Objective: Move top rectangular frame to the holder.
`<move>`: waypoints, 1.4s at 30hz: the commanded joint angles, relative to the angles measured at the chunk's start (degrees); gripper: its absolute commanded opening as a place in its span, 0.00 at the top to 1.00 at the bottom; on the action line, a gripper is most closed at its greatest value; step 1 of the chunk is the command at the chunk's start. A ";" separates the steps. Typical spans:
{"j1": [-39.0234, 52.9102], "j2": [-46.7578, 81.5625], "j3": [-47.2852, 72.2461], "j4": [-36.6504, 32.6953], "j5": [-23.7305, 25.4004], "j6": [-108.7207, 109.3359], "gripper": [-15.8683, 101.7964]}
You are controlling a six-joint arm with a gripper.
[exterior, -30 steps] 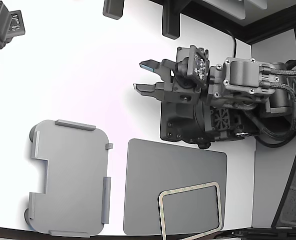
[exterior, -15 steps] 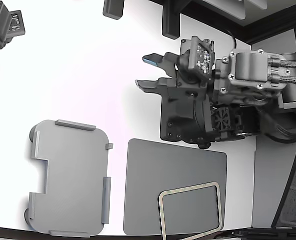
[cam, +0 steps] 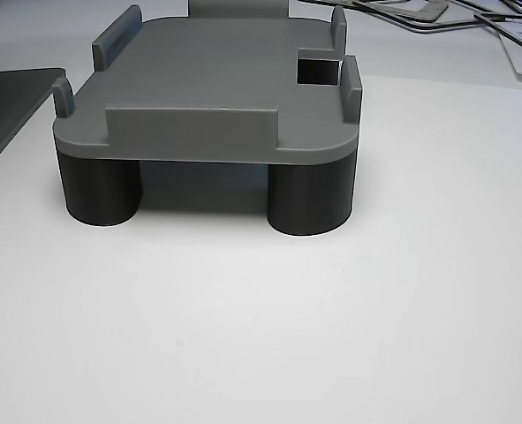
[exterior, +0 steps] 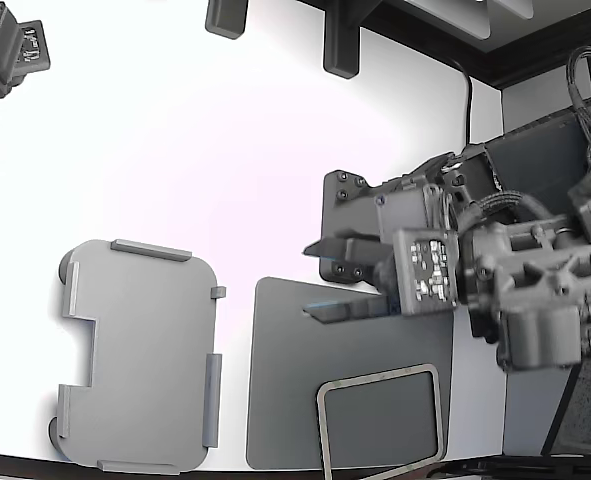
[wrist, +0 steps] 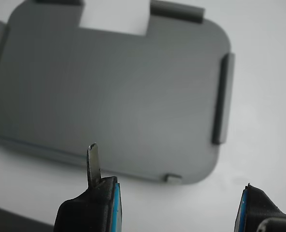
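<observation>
Fingers: spread wide, nothing between them; in the wrist view one dark finger (wrist: 92, 200) with a blue inner pad and a thin metal tip stands on one side, its partner well apart on the other.
Gripper: the gripper (exterior: 327, 280) points toward the exterior view's left, poised over the upper left corner of the mat, jaws parted one above the other.
Holder: over on the exterior view's left, the holder (exterior: 140, 355) sits on the table, a light grey rounded plate with raised tabs along its edges and a stepped notch cut into its left long side; its top is bare. The other view shows it standing on dark round legs (cam: 312, 196), and the wrist view looks across its flat top.
Table: the white table (exterior: 205, 160) carries everything.
Mat: right of the holder, apart from it, lies the darker flat mat (exterior: 295, 390).
Frame: the top rectangular frame (exterior: 323, 420) lies flat on the mat's lower right part, its lower edge running out of the exterior view. The gripper is above it in that view, not touching.
Arm: the dark arm (exterior: 535, 300) fills the exterior view's right side.
</observation>
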 commanded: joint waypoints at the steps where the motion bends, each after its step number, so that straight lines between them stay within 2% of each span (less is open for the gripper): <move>1: 9.23 -0.79 -1.85 3.16 1.85 7.21 0.02; 5: 19.86 -4.83 0.70 4.04 3.08 19.16 0.02; 7: 23.91 -7.56 1.67 4.39 2.81 23.99 0.07; 9: 27.69 -9.76 2.37 4.83 2.55 28.48 0.08; 11: 29.97 -10.11 3.87 4.48 0.26 31.90 0.02; 13: 31.55 -9.49 6.06 3.96 -3.60 34.72 0.02; 15: 32.43 -9.05 8.26 3.87 -8.53 36.91 0.02; 17: 33.49 -8.53 10.37 3.87 -10.99 38.76 0.02; 24: 35.51 -8.44 17.49 -1.58 -11.60 42.28 0.02; 34: 35.86 -14.94 18.98 -7.03 -14.41 42.63 0.02; 42: 36.74 -16.87 19.51 -7.91 -15.38 43.07 0.03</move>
